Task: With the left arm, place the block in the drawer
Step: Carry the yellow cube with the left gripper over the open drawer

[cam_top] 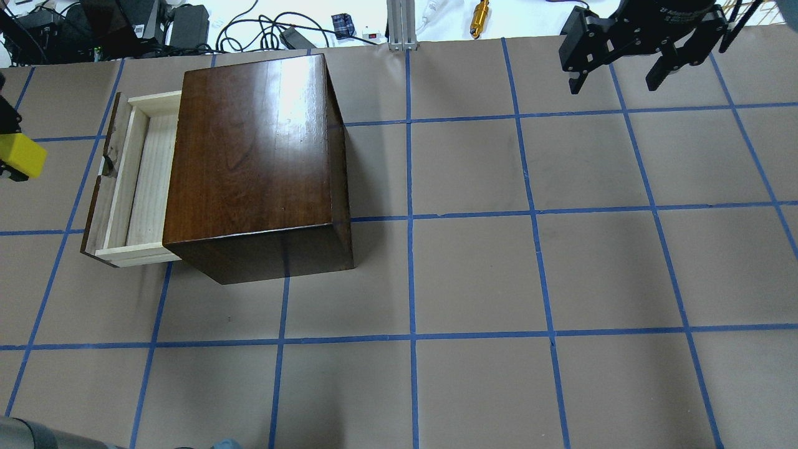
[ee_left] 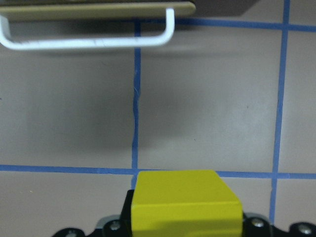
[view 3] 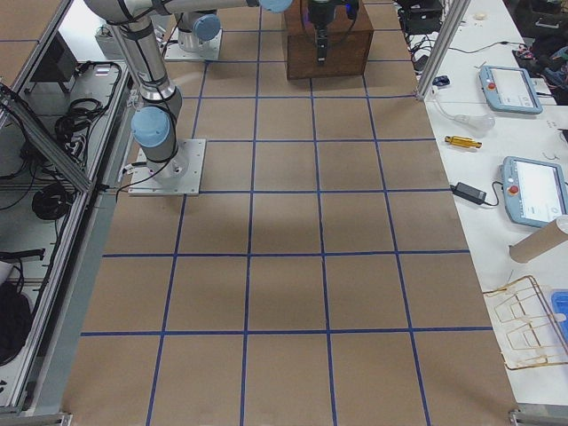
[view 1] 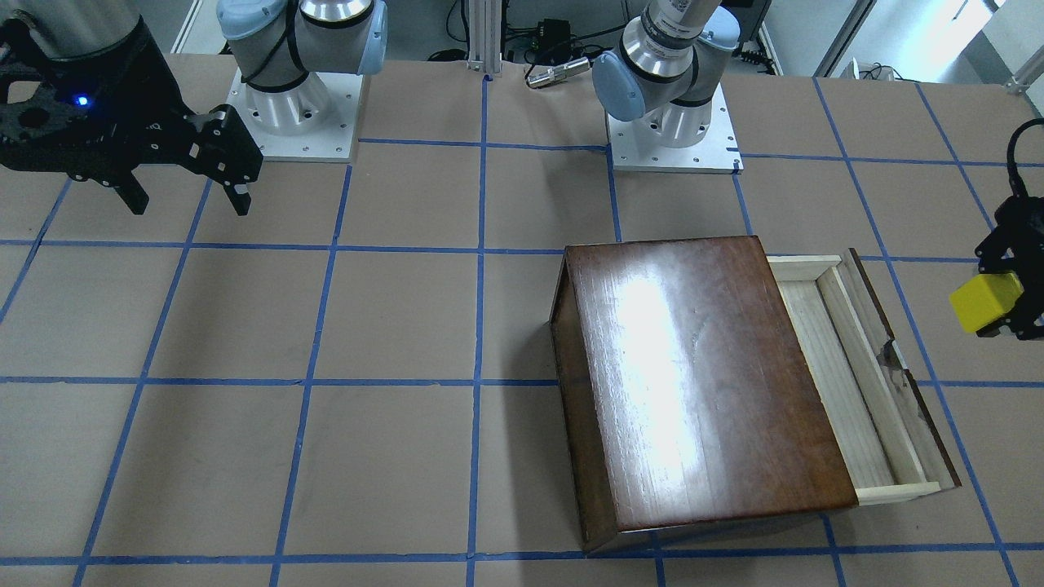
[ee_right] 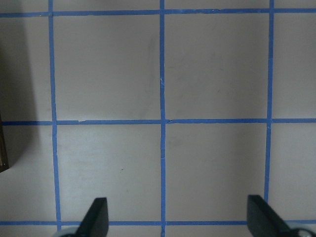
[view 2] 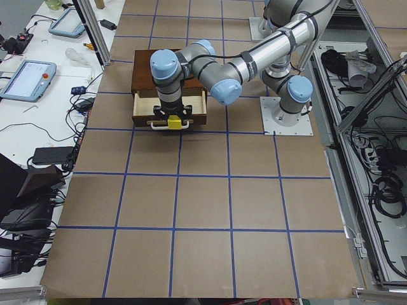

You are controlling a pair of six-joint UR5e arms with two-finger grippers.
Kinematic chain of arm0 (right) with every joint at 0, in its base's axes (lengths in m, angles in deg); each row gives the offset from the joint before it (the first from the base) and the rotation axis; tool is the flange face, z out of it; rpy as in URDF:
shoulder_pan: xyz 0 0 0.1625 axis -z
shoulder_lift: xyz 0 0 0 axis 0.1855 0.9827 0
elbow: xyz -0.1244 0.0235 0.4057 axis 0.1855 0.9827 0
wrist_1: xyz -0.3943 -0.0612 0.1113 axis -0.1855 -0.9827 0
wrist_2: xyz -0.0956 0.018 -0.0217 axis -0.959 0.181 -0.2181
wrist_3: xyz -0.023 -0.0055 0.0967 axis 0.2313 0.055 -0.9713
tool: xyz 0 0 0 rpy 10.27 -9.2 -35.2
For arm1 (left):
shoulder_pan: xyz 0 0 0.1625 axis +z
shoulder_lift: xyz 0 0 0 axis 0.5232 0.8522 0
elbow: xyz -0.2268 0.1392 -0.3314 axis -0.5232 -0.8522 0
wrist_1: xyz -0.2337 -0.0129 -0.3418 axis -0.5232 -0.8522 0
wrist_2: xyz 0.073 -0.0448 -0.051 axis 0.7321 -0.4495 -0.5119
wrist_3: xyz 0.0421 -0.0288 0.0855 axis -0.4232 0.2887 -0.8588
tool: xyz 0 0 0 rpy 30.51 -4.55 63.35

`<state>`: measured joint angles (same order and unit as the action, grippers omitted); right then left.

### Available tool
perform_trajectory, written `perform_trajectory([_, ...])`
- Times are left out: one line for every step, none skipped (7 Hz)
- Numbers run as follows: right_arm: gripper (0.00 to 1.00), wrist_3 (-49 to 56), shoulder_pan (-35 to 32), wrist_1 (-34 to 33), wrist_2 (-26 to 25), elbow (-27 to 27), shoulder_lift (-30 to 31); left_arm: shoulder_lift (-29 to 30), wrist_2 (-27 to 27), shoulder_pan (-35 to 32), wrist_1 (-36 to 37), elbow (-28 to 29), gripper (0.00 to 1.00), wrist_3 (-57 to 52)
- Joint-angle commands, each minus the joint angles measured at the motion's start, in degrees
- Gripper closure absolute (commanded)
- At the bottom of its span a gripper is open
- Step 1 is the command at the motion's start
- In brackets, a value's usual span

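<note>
The left gripper [view 1: 1008,298] was clamped on the yellow block [view 1: 983,302] at the frame's right edge, just beyond the open drawer [view 1: 820,350], clear of its front panel. The right gripper [view 1: 189,205], upper left, hung with its fingers apart.

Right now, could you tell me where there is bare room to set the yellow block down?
The open drawer is bare inside, bordered by the cabinet and its front. The table between cabinet and right gripper is bare. Cables crowd only beyond its far edge.
</note>
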<state>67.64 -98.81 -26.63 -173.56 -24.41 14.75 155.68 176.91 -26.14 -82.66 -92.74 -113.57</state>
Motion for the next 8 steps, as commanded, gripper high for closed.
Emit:
perform_trajectory([0.00,-0.01,-0.03,0.00,0.00,0.00,0.02,1.19,-0.34,-8.72,-1.26,1.96,1.00,12.30])
perform_trajectory([0.00,-0.01,-0.03,0.00,0.00,0.00,0.02,2.50,-2.61,-9.71,-0.74,1.88,1.00,13.57])
perform_trajectory([0.00,0.08,-0.03,0.00,0.00,0.00,0.02,3.74,-3.07,-9.72,-0.48,1.61,1.00,12.54])
perform_trajectory([0.00,0.08,-0.03,0.00,0.00,0.00,-0.06,4.36,-2.72,-9.72,-0.30,1.18,1.00,12.44])
perform_trajectory([0.00,0.08,0.05,0.00,-0.09,0.00,0.02,4.71,-2.11,-9.98,0.05,0.82,1.00,10.44])
perform_trajectory([0.00,0.08,0.06,0.00,-0.09,0.00,-0.06,4.63,-2.02,-10.42,1.36,-0.83,1.00,9.55])
perform_trajectory([0.00,0.08,-0.03,0.00,-0.09,0.00,-0.07,4.71,-2.10,-10.42,2.76,-2.42,1.00,9.54])
perform_trajectory([0.00,0.08,-0.03,0.00,-0.09,0.00,-0.07,4.45,-2.11,-10.42,3.12,-4.08,1.00,9.36])
